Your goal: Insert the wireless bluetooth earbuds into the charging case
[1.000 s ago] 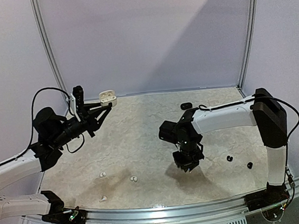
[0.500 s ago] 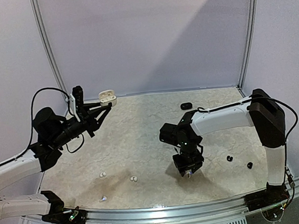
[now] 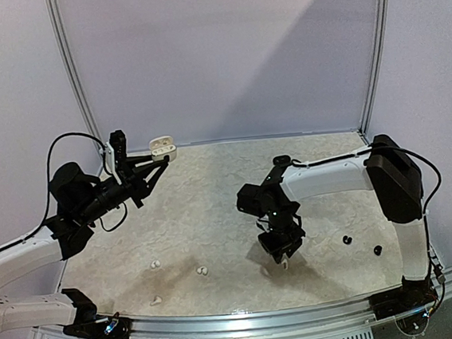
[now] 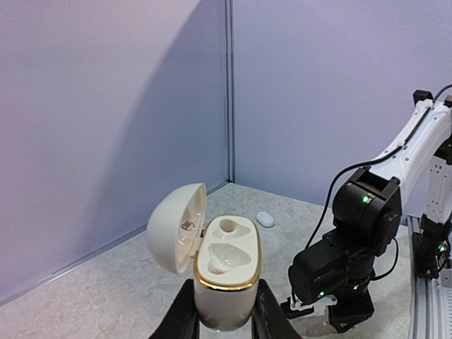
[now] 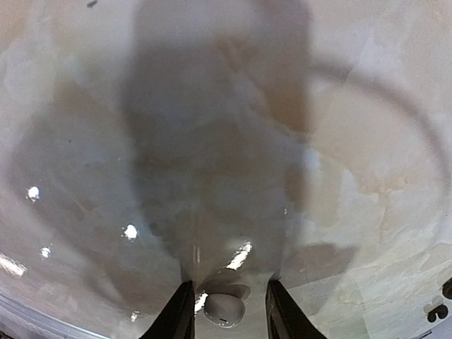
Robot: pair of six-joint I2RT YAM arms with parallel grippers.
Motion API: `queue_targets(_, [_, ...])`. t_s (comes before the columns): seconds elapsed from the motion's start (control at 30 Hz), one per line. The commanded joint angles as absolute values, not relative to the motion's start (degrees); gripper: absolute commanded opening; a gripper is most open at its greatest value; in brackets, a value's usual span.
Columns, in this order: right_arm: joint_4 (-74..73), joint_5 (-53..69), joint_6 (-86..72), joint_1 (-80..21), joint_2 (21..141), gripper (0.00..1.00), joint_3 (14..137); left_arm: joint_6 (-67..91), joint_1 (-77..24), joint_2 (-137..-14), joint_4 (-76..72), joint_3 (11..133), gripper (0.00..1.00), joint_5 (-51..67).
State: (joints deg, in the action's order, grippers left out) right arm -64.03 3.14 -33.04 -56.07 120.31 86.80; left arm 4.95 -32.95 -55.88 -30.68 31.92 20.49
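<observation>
Though its lid is swung open to the left, the white charging case [image 4: 224,263] has both sockets empty. The left claw [image 4: 223,314] is clamped on the case's base, holding it up off the table [image 3: 215,219]. The right claw [image 5: 224,314] is low over the table, fingers apart, with one white earbud [image 5: 224,309] between them, not pinched. Three loose white buds [image 3: 155,264] lie front left and two black buds [image 3: 347,239] lie to the right. Versus a second ago the right claw has barely moved, with the bud still showing at its tip; the left arm is unchanged
</observation>
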Motion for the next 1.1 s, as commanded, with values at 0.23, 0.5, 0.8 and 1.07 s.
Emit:
queue_targets(0.23, [-65.4,4.5,-24.8,-55.6,123.0,0.27,86.8,3.2,-33.8,-55.1,-29.1,31.1,0.00,20.6])
queue_targets(0.5, [-66.1,5.4,-24.3,-55.7,123.0,0.21,87.3,2.7,-33.8,-55.4,-29.2,31.1,0.00,20.5])
queue_targets(0.8, [-67.8,4.9,-23.4,-55.8,122.9,0.08,89.1,2.4,-33.8,-55.4,-29.3,30.8,0.00,20.3])
queue_targets(1.07, [-73.1,-5.4,-23.5,-55.8,118.6,0.00,109.5,4.4,-33.8,-55.2,-31.9,30.5,0.00,19.9])
